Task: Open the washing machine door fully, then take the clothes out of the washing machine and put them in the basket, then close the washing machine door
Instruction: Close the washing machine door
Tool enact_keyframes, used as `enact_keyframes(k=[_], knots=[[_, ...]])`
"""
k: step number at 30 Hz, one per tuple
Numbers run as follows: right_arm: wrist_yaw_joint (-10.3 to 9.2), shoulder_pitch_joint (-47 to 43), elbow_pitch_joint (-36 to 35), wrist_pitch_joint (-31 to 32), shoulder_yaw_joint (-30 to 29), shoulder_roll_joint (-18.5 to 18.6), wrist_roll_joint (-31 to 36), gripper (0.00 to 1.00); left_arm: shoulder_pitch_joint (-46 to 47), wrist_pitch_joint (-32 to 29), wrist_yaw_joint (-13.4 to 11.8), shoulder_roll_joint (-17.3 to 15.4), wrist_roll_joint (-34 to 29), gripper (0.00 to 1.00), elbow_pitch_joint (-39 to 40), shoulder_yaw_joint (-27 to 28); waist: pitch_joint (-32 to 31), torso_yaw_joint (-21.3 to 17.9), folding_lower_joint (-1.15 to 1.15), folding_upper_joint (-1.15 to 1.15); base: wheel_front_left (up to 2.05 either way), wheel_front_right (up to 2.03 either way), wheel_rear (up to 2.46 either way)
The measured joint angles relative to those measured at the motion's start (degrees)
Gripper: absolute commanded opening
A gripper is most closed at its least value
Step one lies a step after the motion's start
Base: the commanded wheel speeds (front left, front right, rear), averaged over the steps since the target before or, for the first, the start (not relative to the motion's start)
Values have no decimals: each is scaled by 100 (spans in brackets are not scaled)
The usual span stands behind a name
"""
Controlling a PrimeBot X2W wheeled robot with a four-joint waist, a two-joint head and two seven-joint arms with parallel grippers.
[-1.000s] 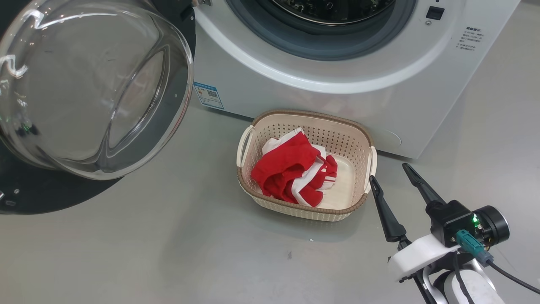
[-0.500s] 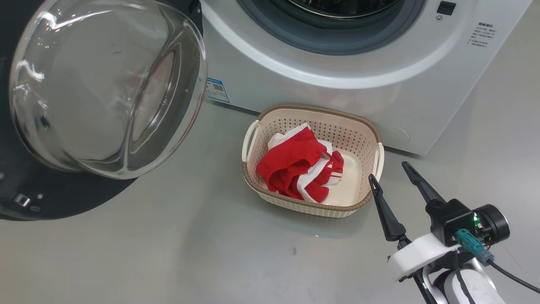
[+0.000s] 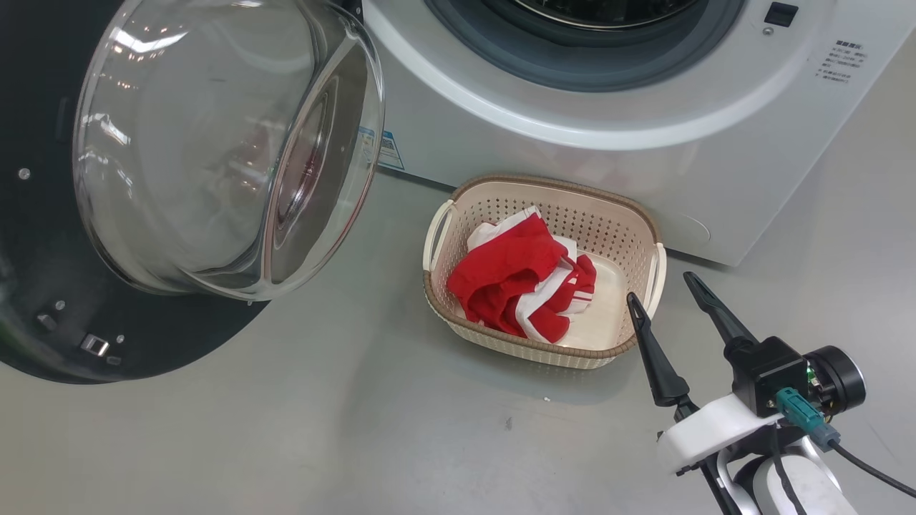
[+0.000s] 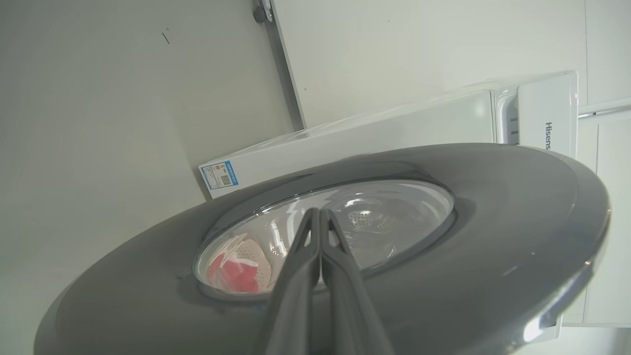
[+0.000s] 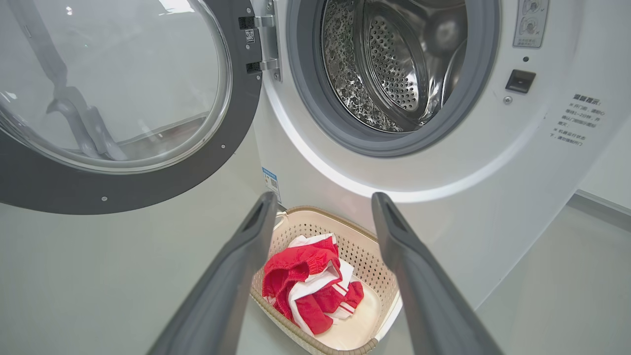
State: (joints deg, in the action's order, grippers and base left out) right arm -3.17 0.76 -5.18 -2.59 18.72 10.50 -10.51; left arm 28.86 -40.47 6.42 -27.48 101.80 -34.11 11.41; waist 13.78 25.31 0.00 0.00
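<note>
The washing machine door (image 3: pixel 43 286), black with a bulging glass bowl (image 3: pixel 215 143), stands open at the left of the white washing machine (image 3: pixel 572 164). Red clothes (image 3: pixel 519 286) with white trim lie in the cream basket (image 3: pixel 544 352) on the floor in front of the machine. My right gripper (image 3: pixel 660 286) hangs open and empty beside the basket's right handle. In the right wrist view the steel drum (image 5: pixel 394 64) looks empty. My left gripper (image 4: pixel 319 213) is shut with nothing in it, its tips against the door's outer face (image 4: pixel 493 222) at the window.
Grey floor (image 3: pixel 322 429) stretches in front of the basket and under the door. A blue sticker (image 3: pixel 390 150) marks the machine's lower left corner. The door hinge (image 5: pixel 263 44) sits at the left of the opening.
The door has swung to the right, toward the machine's front. The head camera has shifted too, so the basket sits slightly further right. The right gripper keeps its place, still open.
</note>
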Motion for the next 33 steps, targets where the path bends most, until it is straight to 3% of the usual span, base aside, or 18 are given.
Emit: enact_keyframes(k=[12, 21, 33], knots=[[-53, 87, 52, -201, -23, -171, -15, 100, -387, -591, 44, 43, 121, 0, 599, -43, 26, -83, 0, 0, 0, 0, 0], [-60, 115, 213, -412, -102, -283, -57, 100, -630, -961, 45, 308, 310, 0, 1378, -156, 29, -217, 0, 0, 0, 0, 0], [-102, 230, 410, -693, -140, -376, -118, 100, -1092, -1305, 45, 345, 309, 0, 2304, -244, -20, -473, 0, 0, 0, 0, 0]])
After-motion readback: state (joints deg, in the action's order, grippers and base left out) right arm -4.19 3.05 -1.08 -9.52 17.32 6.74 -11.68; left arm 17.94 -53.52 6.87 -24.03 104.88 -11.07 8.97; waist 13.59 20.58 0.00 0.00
